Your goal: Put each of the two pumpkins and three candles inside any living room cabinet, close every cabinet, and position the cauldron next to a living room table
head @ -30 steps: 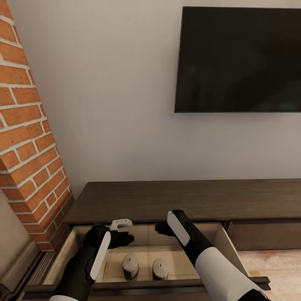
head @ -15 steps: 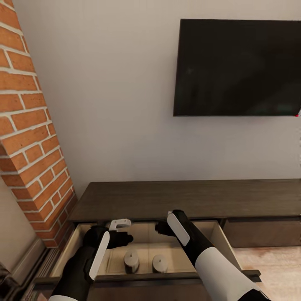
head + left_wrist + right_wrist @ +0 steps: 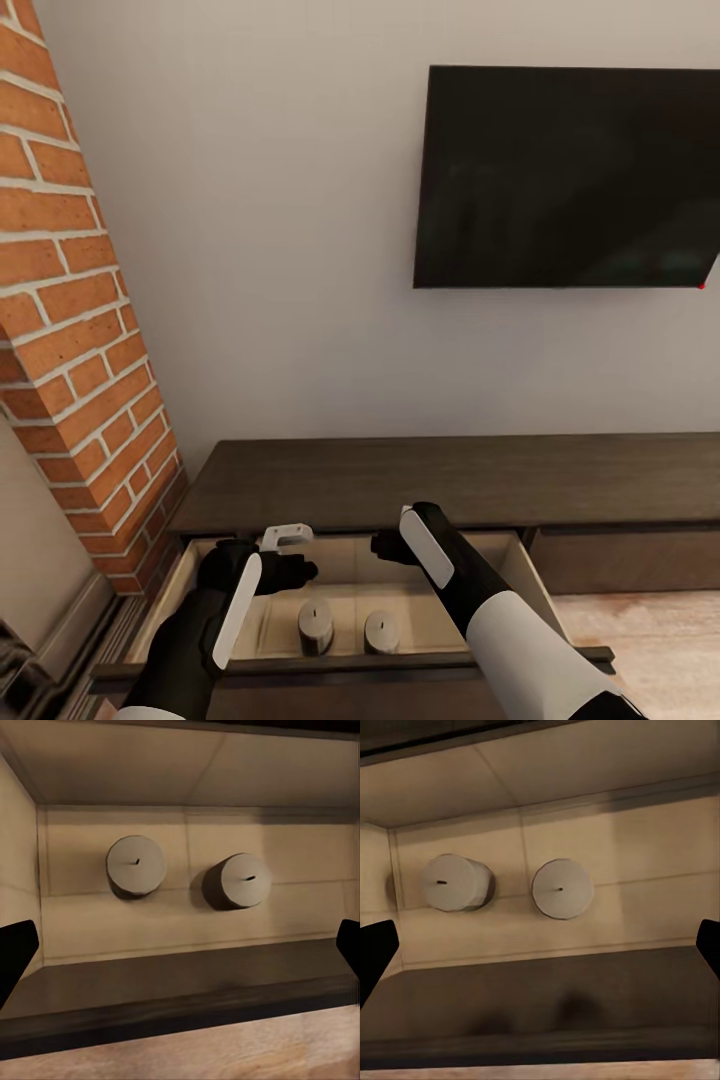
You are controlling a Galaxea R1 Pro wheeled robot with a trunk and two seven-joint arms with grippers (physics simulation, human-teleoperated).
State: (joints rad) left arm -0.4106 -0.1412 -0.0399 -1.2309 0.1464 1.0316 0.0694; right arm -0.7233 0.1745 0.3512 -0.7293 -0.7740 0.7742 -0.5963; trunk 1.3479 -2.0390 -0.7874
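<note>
Meanwhile the head camera moves back a little against a second ago: the black wall-mounted TV screen (image 3: 570, 178) sits lower in the head view, more red brick column (image 3: 70, 330) shows at the left, and the drawer slips toward the bottom edge (camera motion, not the things). Arms hold the same pose over the long dark-brown wooden cabinet (image 3: 450, 480), whose pale-wood drawer (image 3: 505, 560) stands pulled out. Two short grey cylindrical candles (image 3: 136, 866) stand upright on the drawer floor, side by side, close but apart; neither has shifted.

The left gripper (image 3: 180, 945) is spread wide, black fingertips at the frame edges of its wrist view, nothing between them. The right gripper (image 3: 540, 945) is likewise spread and empty, hovering above the drawer.

So two candles are stowed. The third candle, pumpkins and cauldron are not among what I can see, so they likely remain to be fetched. My read: the robot is backing off from the drop; the drawer must be shut before the end.
</note>
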